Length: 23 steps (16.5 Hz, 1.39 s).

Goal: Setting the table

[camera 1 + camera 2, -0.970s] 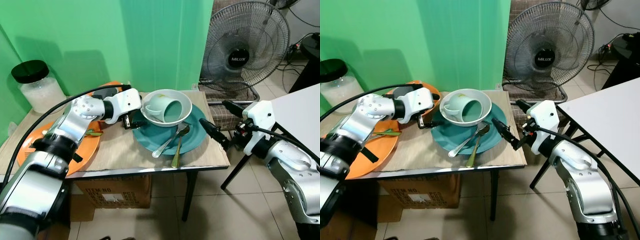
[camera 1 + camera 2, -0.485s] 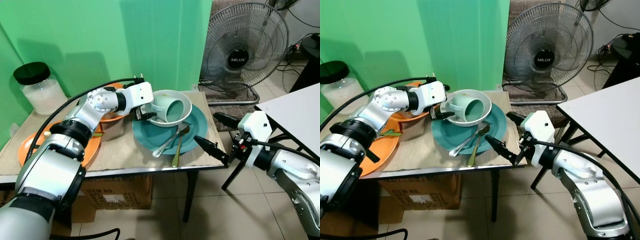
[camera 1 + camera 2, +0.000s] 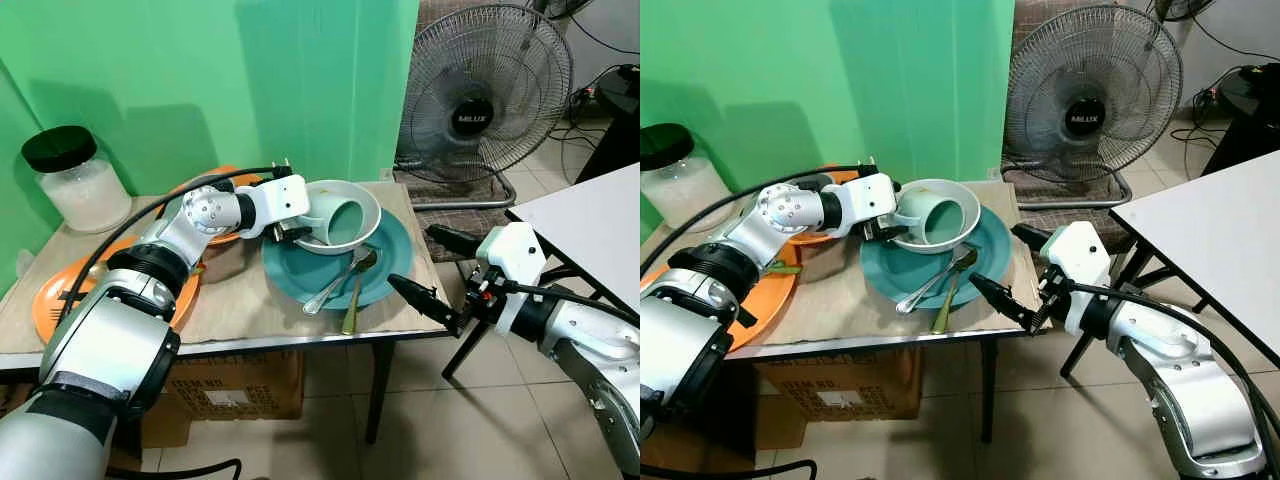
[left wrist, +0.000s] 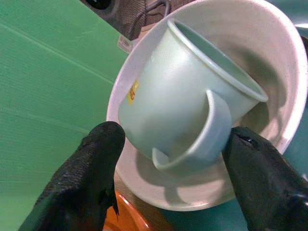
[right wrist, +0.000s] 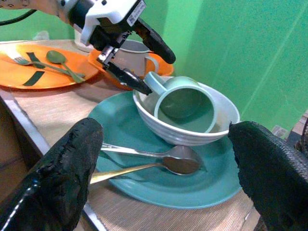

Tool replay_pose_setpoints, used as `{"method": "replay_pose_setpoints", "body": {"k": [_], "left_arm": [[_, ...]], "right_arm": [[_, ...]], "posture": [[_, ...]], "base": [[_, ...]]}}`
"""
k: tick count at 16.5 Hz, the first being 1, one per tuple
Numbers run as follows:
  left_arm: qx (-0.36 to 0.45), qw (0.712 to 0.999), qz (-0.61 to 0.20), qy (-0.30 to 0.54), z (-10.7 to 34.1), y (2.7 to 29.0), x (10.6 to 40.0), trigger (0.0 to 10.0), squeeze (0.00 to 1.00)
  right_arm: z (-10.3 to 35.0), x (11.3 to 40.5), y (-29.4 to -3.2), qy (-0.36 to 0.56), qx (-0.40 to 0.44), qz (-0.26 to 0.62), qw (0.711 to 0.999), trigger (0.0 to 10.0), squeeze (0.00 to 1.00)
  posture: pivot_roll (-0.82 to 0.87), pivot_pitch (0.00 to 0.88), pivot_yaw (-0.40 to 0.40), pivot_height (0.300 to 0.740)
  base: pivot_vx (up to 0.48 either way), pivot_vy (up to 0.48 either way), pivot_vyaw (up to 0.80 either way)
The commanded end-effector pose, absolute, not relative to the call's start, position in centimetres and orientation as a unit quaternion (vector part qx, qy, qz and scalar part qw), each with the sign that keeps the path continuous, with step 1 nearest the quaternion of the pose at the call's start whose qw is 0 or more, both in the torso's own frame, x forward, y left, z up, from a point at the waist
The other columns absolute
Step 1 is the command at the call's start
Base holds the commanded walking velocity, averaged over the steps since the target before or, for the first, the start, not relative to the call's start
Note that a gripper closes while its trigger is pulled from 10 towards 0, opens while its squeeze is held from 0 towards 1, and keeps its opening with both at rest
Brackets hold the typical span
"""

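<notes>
On the small wooden table (image 3: 240, 300), a teal plate (image 3: 385, 262) is carrying a white bowl (image 3: 352, 194), and a pale green mug (image 3: 343, 219) is lying on its side inside that bowl with its mouth facing the table's front edge. Two spoons (image 3: 352, 285) are resting across the front of the plate, their handles pointing toward the table's near edge.

At the bowl's left rim, the left gripper (image 4: 168, 187) is reaching in with its fingers (image 4: 91, 178) spread wide, one on each side of the mug's handle, not clamping anything. From the right wrist view one of its black fingers seems to be touching the handle, though contact is hard to confirm.

Off the table's front right corner, the right gripper (image 3: 432, 272) is hovering with its fingers open, one pointing toward the plate's edge and the other farther back, gripping nothing.

Toward the left side of the table, an orange plate (image 5: 29, 77) is holding a green spoon (image 5: 62, 61) and fork, and a second orange plate (image 3: 222, 180) is sitting behind it with a grey mug (image 5: 134, 57) on it. A glass jar (image 3: 75, 180) with a black lid is standing at the back left corner against the green wall (image 3: 200, 80). Behind the table on the right, a floor fan (image 3: 488, 90) is standing, and a white table (image 3: 590, 220) is showing beside it.
</notes>
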<state>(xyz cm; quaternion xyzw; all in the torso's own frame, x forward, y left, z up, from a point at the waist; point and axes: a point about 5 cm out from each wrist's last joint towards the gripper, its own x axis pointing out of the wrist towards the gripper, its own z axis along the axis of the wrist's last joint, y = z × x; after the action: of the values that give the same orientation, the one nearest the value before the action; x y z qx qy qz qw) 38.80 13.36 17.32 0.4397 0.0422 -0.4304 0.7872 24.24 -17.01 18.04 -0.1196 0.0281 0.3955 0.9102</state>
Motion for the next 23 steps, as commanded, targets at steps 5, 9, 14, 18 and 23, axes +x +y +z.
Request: {"method": "replay_pose_setpoints", "body": {"k": [5, 9, 14, 18, 23], "left_arm": [[0.448, 0.781, -0.433, 0.040, 17.8, 13.4, 38.9, 0.0, 0.00], [0.447, 0.780, -0.436, 0.042, 17.8, 13.5, 38.9, 0.0, 0.00], [0.455, 0.771, -0.444, 0.046, 17.8, 13.7, 38.8, 0.0, 0.00], [0.457, 0.766, -0.450, 0.047, 18.0, 13.9, 38.8, 0.0, 0.00], [0.438, 0.780, -0.446, 0.023, 19.5, 14.3, 39.0, 0.0, 0.00]], "right_arm": [[18.0, 23.3, -16.3, 0.043, -0.119, 0.437, 0.890, 10.0, 0.00], [17.8, 23.2, -16.0, 0.049, -0.117, 0.447, 0.885, 10.0, 0.00], [17.4, 22.9, -15.9, 0.061, -0.112, 0.462, 0.878, 10.0, 0.00], [17.1, 22.8, -15.8, 0.074, -0.111, 0.463, 0.876, 10.0, 0.00], [16.8, 23.0, -15.7, 0.066, -0.111, 0.436, 0.891, 10.0, 0.00]], "posture": [[-0.24, 0.000, 0.087, 0.740], [-0.23, 0.000, 0.090, 0.740], [-0.23, 0.001, 0.102, 0.740], [-0.22, 0.005, 0.103, 0.740], [-0.21, 0.001, 0.106, 0.740]], "base": [[0.000, 0.000, 0.00], [0.000, 0.000, 0.00], [0.000, 0.000, 0.00], [0.000, 0.000, 0.00], [0.000, 0.000, 0.00]]}}
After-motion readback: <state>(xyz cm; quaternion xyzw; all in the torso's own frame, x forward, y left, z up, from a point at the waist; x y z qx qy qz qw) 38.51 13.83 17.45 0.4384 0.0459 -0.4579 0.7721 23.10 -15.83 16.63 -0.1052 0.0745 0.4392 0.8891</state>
